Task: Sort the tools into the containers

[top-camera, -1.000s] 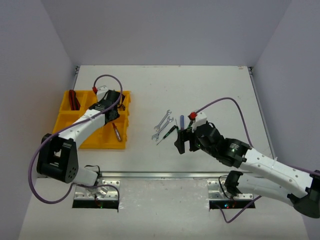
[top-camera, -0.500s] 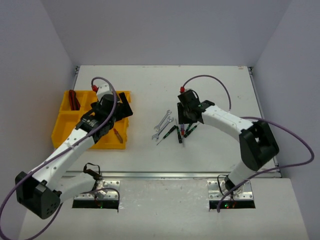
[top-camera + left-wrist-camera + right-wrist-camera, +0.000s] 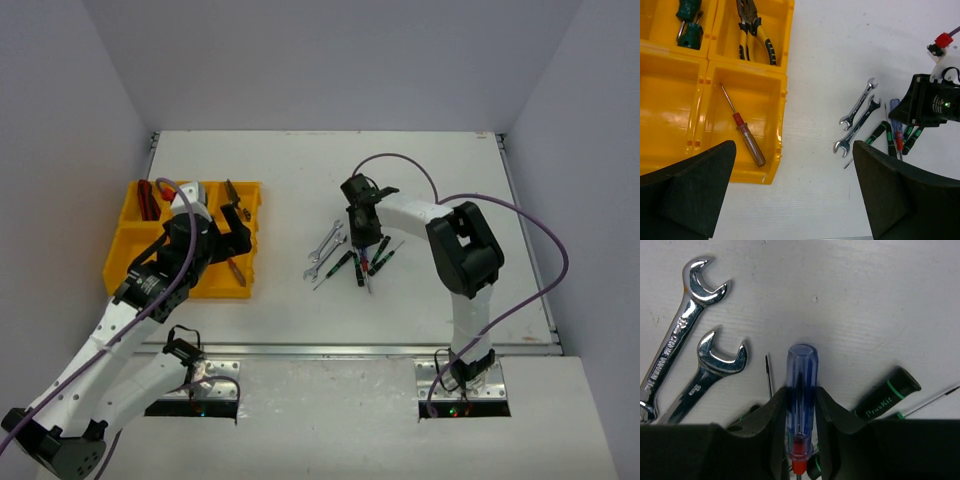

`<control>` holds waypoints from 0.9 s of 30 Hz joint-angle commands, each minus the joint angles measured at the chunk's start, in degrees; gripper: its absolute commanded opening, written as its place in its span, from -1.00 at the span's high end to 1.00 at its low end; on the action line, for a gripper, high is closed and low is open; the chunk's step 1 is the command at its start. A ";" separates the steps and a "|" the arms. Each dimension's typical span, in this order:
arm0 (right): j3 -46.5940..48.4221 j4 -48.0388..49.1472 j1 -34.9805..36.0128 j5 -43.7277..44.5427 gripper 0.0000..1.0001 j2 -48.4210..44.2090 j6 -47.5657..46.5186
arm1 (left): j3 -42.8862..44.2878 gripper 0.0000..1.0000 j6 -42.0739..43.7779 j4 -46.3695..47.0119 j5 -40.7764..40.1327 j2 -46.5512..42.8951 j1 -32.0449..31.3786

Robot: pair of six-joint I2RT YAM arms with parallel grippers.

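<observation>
My right gripper [image 3: 801, 392] is shut on the blue-handled screwdriver [image 3: 801, 367], both fingers pressed against its handle; the tool lies on the table. Two silver wrenches [image 3: 670, 355] lie left of it and green-black screwdrivers [image 3: 885, 392] right of it. From above, the right gripper [image 3: 360, 215] sits over this pile, with the wrenches [image 3: 325, 248] beside it. My left gripper [image 3: 795, 190] hangs open and holds nothing, above the near right corner of the yellow tray [image 3: 782, 95]. The tray holds a red-handled screwdriver [image 3: 747, 142], yellow pliers [image 3: 752, 27] and green-handled screwdrivers [image 3: 688, 22].
A red tool [image 3: 147, 198] lies in the tray's back left compartment. The tray [image 3: 120, 250] stands at the table's left side. Grey walls close the table on three sides. A purple cable [image 3: 500, 215] loops over the right arm.
The left gripper opened fully and drew back up from the tray. The right arm swung to the pile's far side, and its jaws closed on the blue screwdriver.
</observation>
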 commanded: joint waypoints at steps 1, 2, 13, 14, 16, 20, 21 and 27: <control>0.84 -0.51 -0.25 -1.02 0.43 0.79 1.95 | -0.36 -1.00 1.54 0.47 1.80 0.63 0.16; 0.59 -0.51 -0.25 -0.94 0.44 0.71 2.12 | -0.44 -1.00 1.54 0.63 1.80 0.63 0.16; -0.88 1.74 0.60 -0.92 1.00 -10.58 -0.87 | -3.36 -1.00 -0.67 9.45 16.42 0.62 0.16; -1.45 2.39 1.92 -0.94 1.00 -13.73 -2.43 | -4.28 -1.00 -2.33 12.41 20.89 1.00 0.16; -2.73 4.01 5.11 0.18 1.00 -19.01 -5.46 | -6.34 -1.00 -5.58 18.35 27.43 1.56 0.16; -7.50 9.62 14.69 1.15 1.00 -29.81 -15.11 | -12.55 -1.00 -16.58 38.61 39.58 3.17 0.11; -9.29 11.51 16.22 -0.69 1.00 -32.01 -16.38 | -13.41 -1.00 -18.79 44.04 41.12 3.76 -0.07; -23.11 25.83 22.70 -11.65 1.00 -46.31 -16.76 | -15.47 -0.94 -26.69 58.64 43.45 7.68 -3.65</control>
